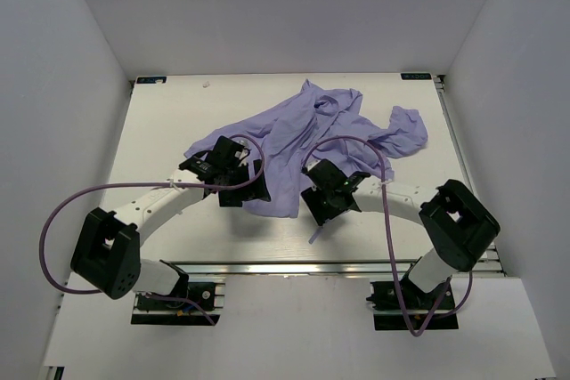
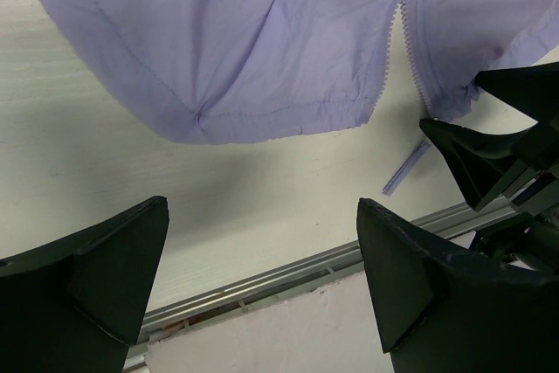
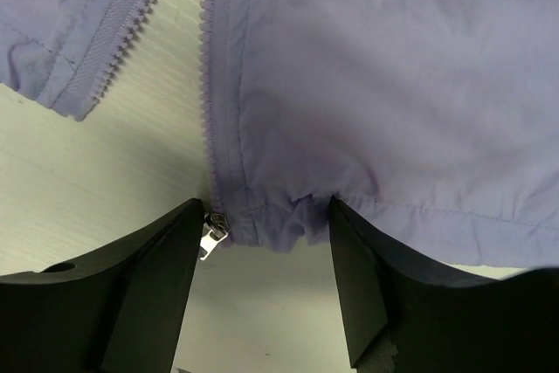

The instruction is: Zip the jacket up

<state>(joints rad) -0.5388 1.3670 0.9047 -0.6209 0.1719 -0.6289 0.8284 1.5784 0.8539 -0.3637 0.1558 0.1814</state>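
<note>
**Jacket (image 1: 303, 126) lies unzipped on the surface (image 1: 160, 122)**

We see the lavender garment crumpled and wrinkled. It runs from the middle of the surface toward the far right corner. One sleeve end lies close to the right edge, and the hem is turned toward the near edge.

The front is open. In the right wrist view two rows of zipper teeth (image 3: 210, 85) run apart from each other, with bare surface showing between them. A small metal slider (image 3: 212, 235) sits at the bottom end of one row, right at the hem corner.

The right tool (image 3: 265, 216) has its fingers apart and straddles that hem corner. The slider lies just beside one finger (image 3: 148, 286), and the puckered hem fills the gap up to the other finger. We cannot tell whether either pad presses on the cloth.

The left tool (image 2: 262, 207) has its fingers spread wide with nothing between them. It hangs over bare surface on the near side of the other front panel's hem, apart from the cloth. From above, the left wrist sits over the part of the garment nearest the left edge.

A narrow lavender strip (image 2: 406, 168) lies on the bare surface between the hem and the near edge, just beside the right tool's fingers. An aluminium rail (image 2: 288, 272) runs along the near edge.
</note>
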